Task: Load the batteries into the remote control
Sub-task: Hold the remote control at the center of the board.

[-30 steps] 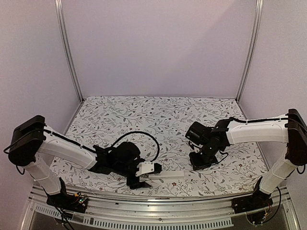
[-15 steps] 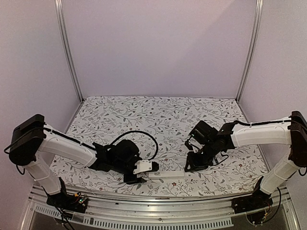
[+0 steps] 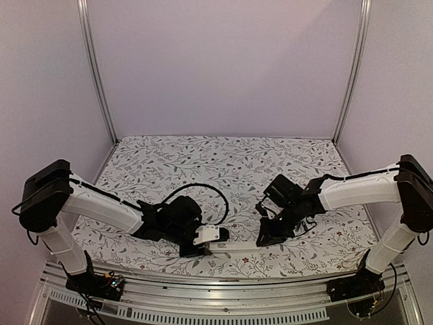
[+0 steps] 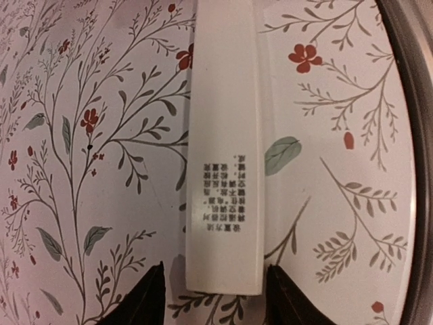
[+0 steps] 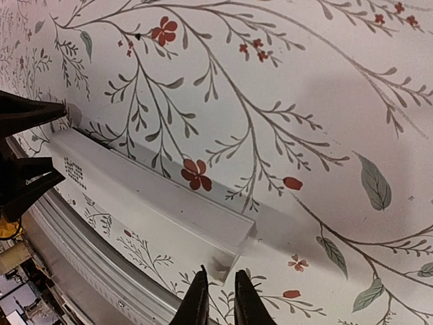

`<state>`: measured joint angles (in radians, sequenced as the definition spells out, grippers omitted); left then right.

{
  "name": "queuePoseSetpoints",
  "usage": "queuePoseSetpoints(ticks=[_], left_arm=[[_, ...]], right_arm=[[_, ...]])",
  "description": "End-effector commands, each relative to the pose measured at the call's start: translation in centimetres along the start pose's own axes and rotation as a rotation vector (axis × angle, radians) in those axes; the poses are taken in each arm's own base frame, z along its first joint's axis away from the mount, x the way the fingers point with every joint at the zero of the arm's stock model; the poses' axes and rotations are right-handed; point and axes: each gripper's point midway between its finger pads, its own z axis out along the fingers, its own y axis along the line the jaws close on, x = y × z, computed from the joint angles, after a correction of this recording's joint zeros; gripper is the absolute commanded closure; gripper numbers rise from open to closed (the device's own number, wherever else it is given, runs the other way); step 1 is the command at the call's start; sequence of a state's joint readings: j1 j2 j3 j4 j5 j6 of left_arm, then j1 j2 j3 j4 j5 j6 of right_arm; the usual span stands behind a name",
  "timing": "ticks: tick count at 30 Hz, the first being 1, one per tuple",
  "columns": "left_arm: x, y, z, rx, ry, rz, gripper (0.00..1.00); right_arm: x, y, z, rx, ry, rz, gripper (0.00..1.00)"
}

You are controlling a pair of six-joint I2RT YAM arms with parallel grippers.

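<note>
Left arm (image 3: 101, 206): white tubular shells, black joint housings, bulky black shoulder block. A black cable (image 3: 203, 191) loops above the wrist. White bracket plate (image 3: 208, 235) with angular corners.

Right arm (image 3: 352, 189): matching white shells and black joints, with a thin black cable along the forearm.

Bases (image 3: 101, 284): black, with small coloured wires exposed.

Left gripper (image 4: 215, 298): black fingers (image 4: 145, 301), broad and wedge-shaped.

Right gripper (image 5: 220, 305): black fingers (image 5: 198, 303), slim and tapering.
</note>
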<state>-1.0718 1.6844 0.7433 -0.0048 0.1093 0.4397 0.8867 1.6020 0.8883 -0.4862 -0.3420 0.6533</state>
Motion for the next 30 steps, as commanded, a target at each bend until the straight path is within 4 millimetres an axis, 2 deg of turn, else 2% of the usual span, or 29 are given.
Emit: queuePoseSetpoints(ticks=[1,4,8,12,19,30], left_arm=[[0.1,-0.7,0.6,0.036,0.011,-0.003,0.51],[0.2,-1.3,0.5,0.056,0.005,-0.003,0.52],[0.4,-1.5,0.7,0.067,0.012,-0.009,0.58],[-0.8,-1.4,1.1,0.065,-0.03,-0.01,0.62],[-1.1,-1.9,1.8,0.088,-0.036,-0.016,0.76],[-3.0,-2.0,2.3,0.101,-0.092,-0.039,0.76]], right_arm=[[0.0,-0.4,0.9,0.001,0.017,0.014,0.86],[-0.1,-0.4,0.9,0.0,0.011,0.017,0.87],[0.0,-0.4,1.4,-0.01,0.023,0.03,0.9],[-0.2,-0.5,1.7,-0.004,0.026,0.033,0.91],[-0.7,0.0,1.7,-0.02,0.01,0.039,0.92],[-0.8,1.3,2.5,-0.052,0.019,0.052,0.92]])
